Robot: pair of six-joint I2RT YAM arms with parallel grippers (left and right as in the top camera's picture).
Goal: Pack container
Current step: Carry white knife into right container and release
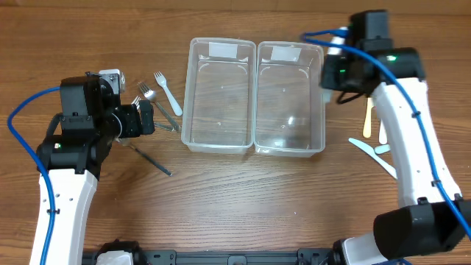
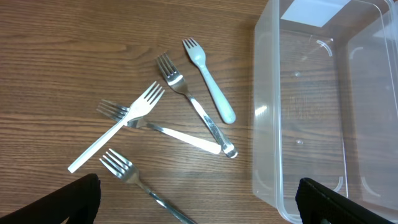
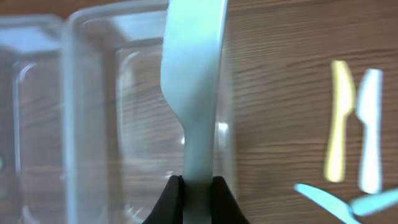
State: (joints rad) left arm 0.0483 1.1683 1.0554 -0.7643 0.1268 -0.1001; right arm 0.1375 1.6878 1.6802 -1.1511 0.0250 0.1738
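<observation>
Two clear plastic containers stand side by side at the table's middle, the left one (image 1: 217, 96) and the right one (image 1: 289, 99). My right gripper (image 3: 196, 186) is shut on a pale green plastic knife (image 3: 193, 81) and holds it above the right container's right wall (image 3: 227, 124). My left gripper (image 2: 199, 208) is open and empty, above several forks (image 2: 186, 99) lying left of the left container (image 2: 323, 112): metal ones, a white plastic one (image 2: 115, 127) and a pale green one (image 2: 208, 81).
More plastic knives lie right of the containers: a yellow one (image 3: 339, 121), a white one (image 3: 370, 130) and pale blue ones (image 3: 326, 199). They also show in the overhead view (image 1: 372, 121). A long metal fork (image 1: 147, 156) lies near my left arm.
</observation>
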